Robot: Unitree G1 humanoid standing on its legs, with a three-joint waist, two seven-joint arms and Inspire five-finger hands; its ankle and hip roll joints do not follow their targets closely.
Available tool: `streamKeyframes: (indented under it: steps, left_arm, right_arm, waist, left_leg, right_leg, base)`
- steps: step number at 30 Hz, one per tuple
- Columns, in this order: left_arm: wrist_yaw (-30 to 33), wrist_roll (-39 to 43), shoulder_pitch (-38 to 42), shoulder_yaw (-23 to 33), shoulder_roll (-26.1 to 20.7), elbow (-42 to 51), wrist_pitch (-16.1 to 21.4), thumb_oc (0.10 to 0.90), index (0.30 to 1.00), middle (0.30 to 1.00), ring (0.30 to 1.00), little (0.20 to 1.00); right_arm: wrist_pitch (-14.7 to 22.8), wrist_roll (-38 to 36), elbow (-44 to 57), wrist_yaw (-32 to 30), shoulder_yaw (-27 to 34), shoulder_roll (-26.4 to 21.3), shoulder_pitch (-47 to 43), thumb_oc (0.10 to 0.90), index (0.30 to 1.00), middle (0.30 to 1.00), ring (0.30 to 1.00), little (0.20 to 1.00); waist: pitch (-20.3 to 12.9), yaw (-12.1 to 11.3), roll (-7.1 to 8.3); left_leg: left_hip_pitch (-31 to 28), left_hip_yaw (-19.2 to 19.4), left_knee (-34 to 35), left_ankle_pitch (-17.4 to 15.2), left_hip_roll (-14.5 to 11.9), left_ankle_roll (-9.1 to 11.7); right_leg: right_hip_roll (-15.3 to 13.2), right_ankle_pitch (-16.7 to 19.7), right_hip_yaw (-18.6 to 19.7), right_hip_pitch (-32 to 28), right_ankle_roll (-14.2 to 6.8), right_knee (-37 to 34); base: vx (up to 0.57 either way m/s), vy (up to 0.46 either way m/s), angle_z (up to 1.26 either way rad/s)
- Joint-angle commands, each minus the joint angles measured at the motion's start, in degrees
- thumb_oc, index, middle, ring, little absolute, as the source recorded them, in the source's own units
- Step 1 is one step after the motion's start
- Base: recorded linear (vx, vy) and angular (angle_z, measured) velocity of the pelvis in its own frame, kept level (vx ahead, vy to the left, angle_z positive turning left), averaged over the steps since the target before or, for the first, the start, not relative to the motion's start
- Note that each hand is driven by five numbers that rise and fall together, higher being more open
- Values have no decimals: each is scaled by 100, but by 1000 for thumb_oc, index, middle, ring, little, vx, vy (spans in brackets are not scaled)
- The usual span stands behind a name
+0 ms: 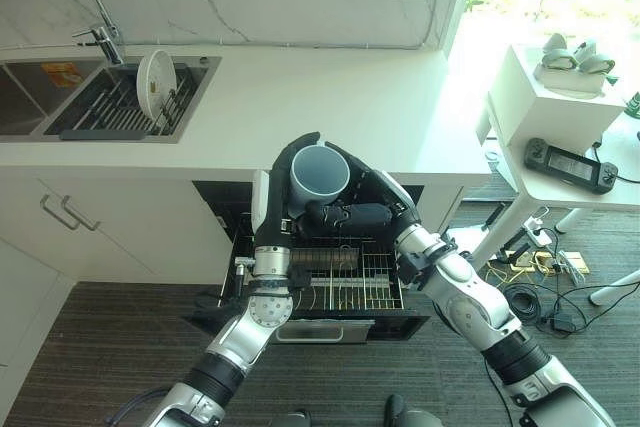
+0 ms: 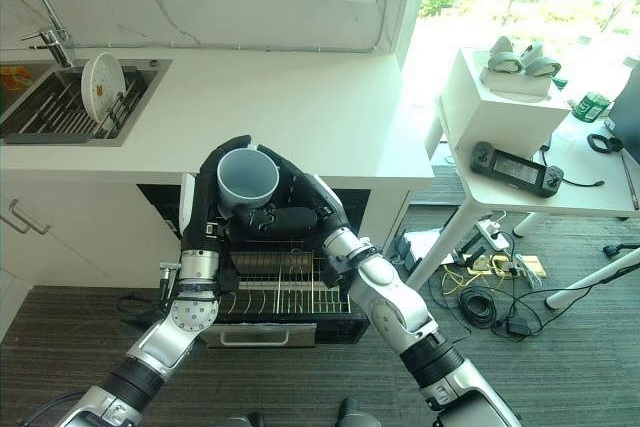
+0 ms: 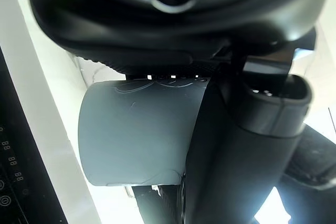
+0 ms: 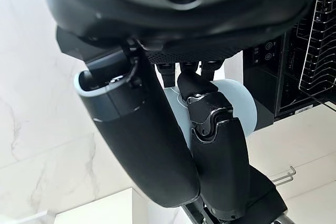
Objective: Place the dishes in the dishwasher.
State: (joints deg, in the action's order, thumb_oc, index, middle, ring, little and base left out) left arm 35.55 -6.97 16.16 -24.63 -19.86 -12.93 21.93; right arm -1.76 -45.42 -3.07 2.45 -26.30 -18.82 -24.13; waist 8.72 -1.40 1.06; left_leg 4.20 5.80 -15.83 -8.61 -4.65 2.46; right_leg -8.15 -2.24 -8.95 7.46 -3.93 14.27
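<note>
Grey cup upright, mouth up — both hands curled round it.

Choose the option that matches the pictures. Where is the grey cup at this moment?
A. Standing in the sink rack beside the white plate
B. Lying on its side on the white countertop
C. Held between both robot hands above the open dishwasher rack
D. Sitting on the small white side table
C: the grey cup sits mouth-up between the left robot hand and the right robot hand, over the pulled-out dishwasher rack.
</note>
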Motion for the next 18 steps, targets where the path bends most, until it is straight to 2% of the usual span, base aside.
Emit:
streamKeyframes:
  steps: [1, 9, 12, 18]
  left_arm:
    - [-232, -262, 1149, -882, 164, 426, 558, 400, 300, 300, 300, 300]
    - [-416, -95, 1164, -1048, 248, 374, 557, 400, 300, 300, 300, 300]
    - [-496, -78, 1171, -1134, 279, 366, 573, 400, 300, 300, 300, 300]
    - [-656, 43, 1216, -1241, 310, 416, 549, 400, 300, 300, 300, 300]
  right_arm:
    - [585, 84, 324, 190, -198, 727, -1198, 800, 900, 900, 900, 900]
    - [847, 505, 220, -75, -307, 843, -1397, 800, 900, 900, 900, 900]
    - [1060, 938, 170, -214, -296, 844, -1456, 800, 900, 900, 900, 900]
    - [1146, 1220, 117, -309, -320, 804, -1586, 800, 900, 900, 900, 900]
  waist:
    - [-244, -37, 168]
    - [-230, -74, 169]
    - [-225, -70, 168]
    - [-205, -79, 166]
  left_leg:
    - [-78, -27, -136, -706, 89, -186]
    - [-78, -34, -136, -709, 101, -197]
    - [-71, -21, -136, -708, 94, -199]
    - [-70, -15, -136, -712, 95, -204]
  right_leg:
    - [-209, -832, 81, -279, -421, 292]
    - [-207, -833, 63, -285, -415, 292]
    - [-214, -828, 54, -278, -417, 292]
    - [-228, -824, 33, -281, -421, 292]
  base:
    - [0, 0, 0]
    - [0, 0, 0]
    - [-9, 1, 3]
    - [-5, -1, 2]
